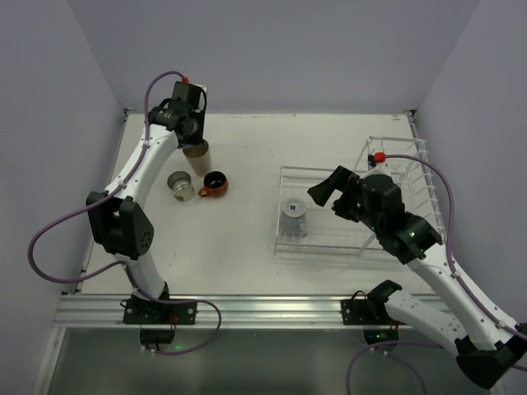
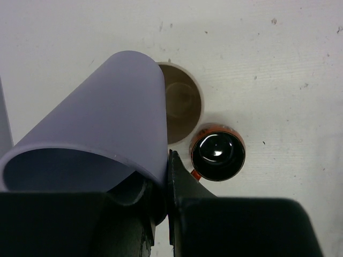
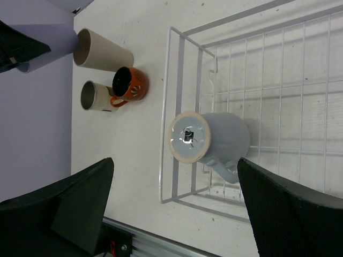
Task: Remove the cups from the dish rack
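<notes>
The left gripper pinches the lavender tumbler by its wall, above the beige tumbler. The right gripper, jaws spread, hovers over the inverted blue-grey mug in the dish rack. The mug is probably rigid, light and smooth. Grip across its body, clear of the handle.

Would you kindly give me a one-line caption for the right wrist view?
Open right gripper frames the upside-down blue-grey cup in the rack.

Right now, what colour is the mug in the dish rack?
The mug is light blue-grey, upside down, with a cream-rimmed base. The right wrist view shows it best.
</notes>
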Motion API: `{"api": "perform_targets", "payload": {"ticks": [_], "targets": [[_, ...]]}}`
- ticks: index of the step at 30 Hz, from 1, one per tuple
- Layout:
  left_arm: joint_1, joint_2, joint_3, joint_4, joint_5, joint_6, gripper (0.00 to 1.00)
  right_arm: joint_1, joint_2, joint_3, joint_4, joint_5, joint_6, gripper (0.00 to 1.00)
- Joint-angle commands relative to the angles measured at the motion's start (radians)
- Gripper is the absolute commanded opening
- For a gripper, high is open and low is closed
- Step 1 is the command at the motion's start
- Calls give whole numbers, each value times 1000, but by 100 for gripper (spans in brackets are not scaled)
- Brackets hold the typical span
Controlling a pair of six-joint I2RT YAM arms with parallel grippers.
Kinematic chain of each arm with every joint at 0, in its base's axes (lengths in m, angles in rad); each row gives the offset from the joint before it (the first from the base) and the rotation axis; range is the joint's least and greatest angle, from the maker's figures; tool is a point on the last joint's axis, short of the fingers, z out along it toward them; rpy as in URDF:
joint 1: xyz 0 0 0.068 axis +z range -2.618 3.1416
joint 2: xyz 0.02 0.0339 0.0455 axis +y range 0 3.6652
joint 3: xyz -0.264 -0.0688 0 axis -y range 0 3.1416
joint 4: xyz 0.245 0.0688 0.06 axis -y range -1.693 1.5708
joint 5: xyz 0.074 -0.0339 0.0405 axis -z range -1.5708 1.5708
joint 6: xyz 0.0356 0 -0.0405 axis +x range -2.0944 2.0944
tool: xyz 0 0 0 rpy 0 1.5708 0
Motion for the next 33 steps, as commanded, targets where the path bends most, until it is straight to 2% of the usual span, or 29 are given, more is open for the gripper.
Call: {"api": "perform_targets", "payload": {"ticks": [1, 21, 33], "targets": [[1, -89, -3, 72, -5, 18, 0, 2, 5, -7, 43, 7, -12, 99], [-2, -77, 5, 4, 93, 12, 0, 2, -4, -7, 39, -2, -9, 99], [-12, -92, -84, 22, 113, 6, 0, 4, -6, -15, 37, -3, -4, 99]]}}
